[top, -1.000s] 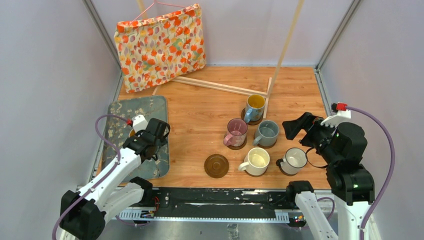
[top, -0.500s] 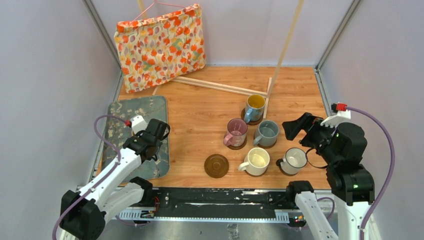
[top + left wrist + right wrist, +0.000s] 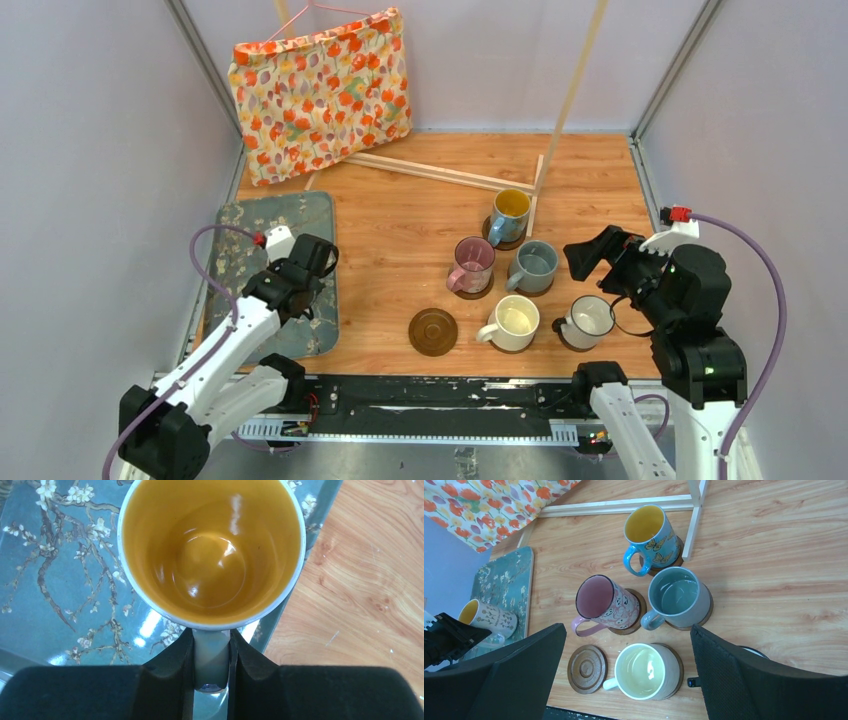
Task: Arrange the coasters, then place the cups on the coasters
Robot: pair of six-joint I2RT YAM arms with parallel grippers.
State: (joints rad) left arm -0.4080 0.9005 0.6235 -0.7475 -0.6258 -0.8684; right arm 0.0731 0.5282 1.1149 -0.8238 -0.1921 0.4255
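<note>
Fingers of our left gripper (image 3: 212,647) have just clamped the handle of the orange-lined mug (image 3: 210,550) on the grey floral mat (image 3: 60,580), so we judge it ready to lift toward the bare coaster (image 3: 433,331). The left wrist view shows that grip plainly; overhead our arm hides it. Our right gripper (image 3: 627,629) hangs spread, empty

Bright, even overhead light fills the workcell.
White glare spots sit inside the orange-lined mug (image 3: 212,555) and on the glossy floral mat (image 3: 60,580); shadows on the wooden table (image 3: 400,220) are soft and short, and the views stay sharp.
</note>
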